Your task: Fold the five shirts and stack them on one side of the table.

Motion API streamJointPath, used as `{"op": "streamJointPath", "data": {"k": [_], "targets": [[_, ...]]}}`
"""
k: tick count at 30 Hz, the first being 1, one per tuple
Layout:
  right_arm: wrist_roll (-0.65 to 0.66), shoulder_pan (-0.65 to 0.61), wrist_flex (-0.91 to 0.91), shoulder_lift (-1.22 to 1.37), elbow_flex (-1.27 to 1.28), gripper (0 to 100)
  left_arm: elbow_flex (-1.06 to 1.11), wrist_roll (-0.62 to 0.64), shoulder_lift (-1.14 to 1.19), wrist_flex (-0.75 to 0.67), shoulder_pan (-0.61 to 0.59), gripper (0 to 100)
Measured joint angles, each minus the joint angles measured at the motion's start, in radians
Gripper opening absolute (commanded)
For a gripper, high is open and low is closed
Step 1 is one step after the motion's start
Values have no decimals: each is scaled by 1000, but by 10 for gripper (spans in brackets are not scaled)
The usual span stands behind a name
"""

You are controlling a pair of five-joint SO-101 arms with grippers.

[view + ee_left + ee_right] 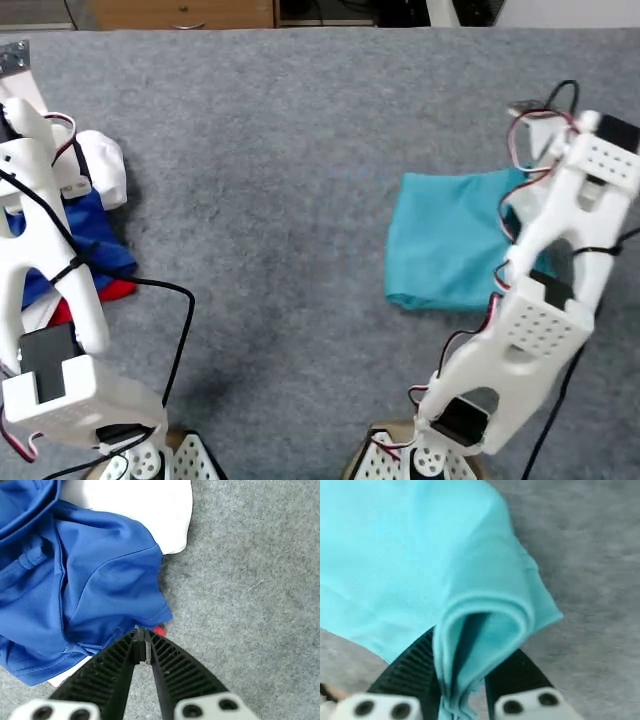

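At the table's left edge lies a pile of shirts: a white shirt (105, 165), a blue shirt (95, 235) and a red shirt (115, 290). My left arm (40, 250) stands over this pile. My left gripper (143, 642) is shut, its tips at the hem of the blue shirt (75, 580), beside a sliver of the red shirt (159, 630). Whether cloth is pinched, I cannot tell. On the right a teal shirt (450, 240) lies partly folded under my right arm (545, 290). My right gripper (462, 680) is shut on a rolled fold of the teal shirt (420, 555).
Grey felt covers the table (280, 180). A black cable (185, 310) loops off the left arm onto the felt. A wooden drawer front (180, 12) stands beyond the far edge. Both arm bases sit at the near edge.
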Motion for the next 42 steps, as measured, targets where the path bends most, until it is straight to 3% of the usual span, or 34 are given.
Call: {"op": "streamJointPath", "data": {"k": [10, 27, 39, 42], "targets": [[167, 138, 0, 213, -327, 2, 0, 0, 0, 0, 0, 19], [330, 278, -11, 571, -939, 3, 0, 0, 0, 0, 0, 19], [351, 292, -84, 623, -997, 10, 0, 0, 0, 0, 0, 19], [351, 292, -121, 649, -999, 98, 0, 0, 0, 0, 0, 19]]}}
